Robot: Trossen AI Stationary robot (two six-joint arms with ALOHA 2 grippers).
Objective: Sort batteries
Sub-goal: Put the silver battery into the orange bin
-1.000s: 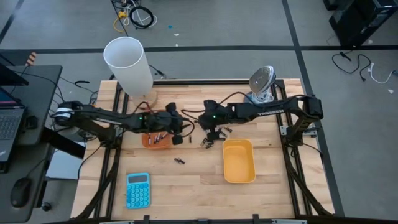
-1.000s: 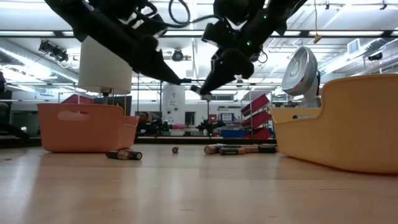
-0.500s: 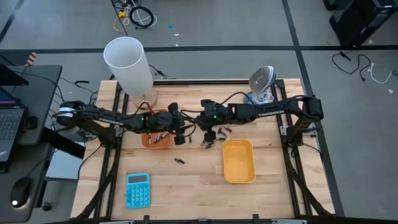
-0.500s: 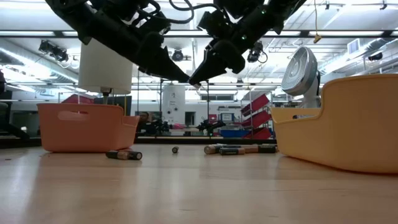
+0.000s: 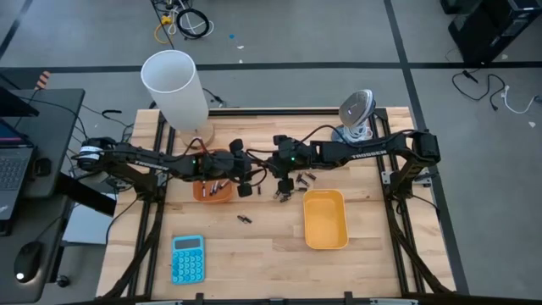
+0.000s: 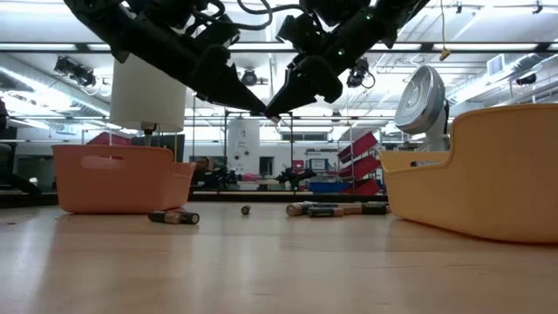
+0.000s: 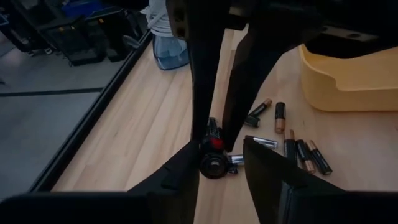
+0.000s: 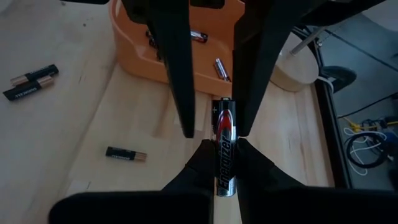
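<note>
My right gripper (image 8: pixel 224 149) is shut on one black and silver battery (image 8: pixel 225 130) in mid-air over the table's middle (image 5: pixel 275 176). My left gripper (image 7: pixel 222 152) is open and faces it (image 5: pixel 252 175), one finger on each side of the battery's free end (image 8: pixel 224 106). More batteries lie loose on the wood (image 5: pixel 292 182), a pair sits nearer the front (image 5: pixel 244 219), and several lie inside the orange tray (image 5: pixel 213 188). The yellow tray (image 5: pixel 325 219) stands to the right. My right gripper pinches the battery's near half (image 8: pixel 224 163) between its two fingers. The battery lies along the fingers and sticks out past their tips toward the table's left, lifted clear. My left gripper's fingers (image 8: pixel 183 93) flank the free end; whether one touches it I cannot tell.
A tall white cylinder (image 5: pixel 174 89) stands at the far left corner and a small fan (image 5: pixel 356 114) at the far right. A blue calculator (image 5: pixel 187 258) lies near the front left. Bare wood shows along the front between the calculator and the yellow tray.
My right gripper has carried the battery toward the table's left until it met my left gripper, which edged slightly right. The two sets of fingertips were apart a second ago and now overlap around the battery. In the last half second both have kept still.
</note>
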